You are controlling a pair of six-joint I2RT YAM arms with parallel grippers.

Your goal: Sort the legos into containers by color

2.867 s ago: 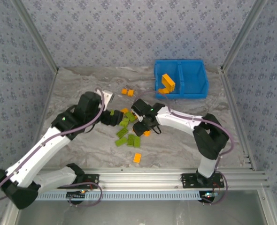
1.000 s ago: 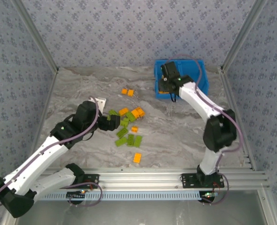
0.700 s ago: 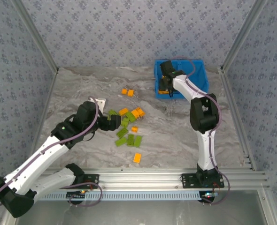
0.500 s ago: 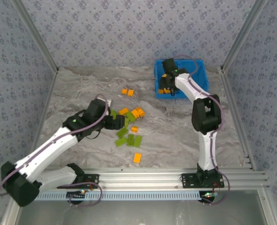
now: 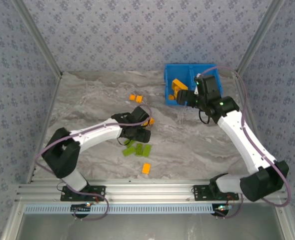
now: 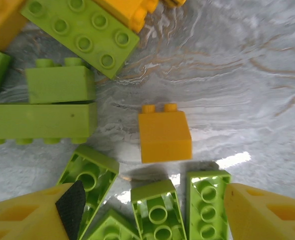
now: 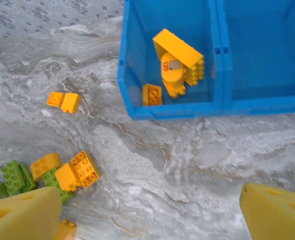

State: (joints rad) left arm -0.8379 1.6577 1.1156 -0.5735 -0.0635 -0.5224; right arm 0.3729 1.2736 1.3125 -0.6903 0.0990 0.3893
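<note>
The legos lie mostly in a loose heap on the marbled table (image 5: 87, 100), right under the left gripper (image 6: 147, 220). Its jaws stand apart above the heap with nothing pinched. Upturned green bricks (image 6: 160, 212) lie between the fingertips, and a small orange brick (image 6: 165, 136) rests on its side just beyond them, studs pointing away. Longer green pieces crowd to its left. The right gripper (image 7: 150, 215) hangs wide open and empty over the table near the blue bin (image 7: 167, 112), whose left compartment (image 7: 137, 30) holds several orange pieces (image 7: 180, 57). A pair of orange bricks (image 7: 63, 101) sits apart from the heap, and a lone orange brick (image 5: 146, 168) lies nearer the arms' bases. These bricks should be light, rigid and hard, with smooth, glossy walls that may slip or squirt out of a skewed pinch. The best hold is square across two flat, opposite side walls, not on the studs or over the hollow undersides. The small orange brick offers free left and right faces. The green ones lie so tightly packed that a finger may nudge a neighbour, and the left finger's dark pad (image 6: 71, 202) seems close to touching one, though the view is too tight to be sure.
</note>
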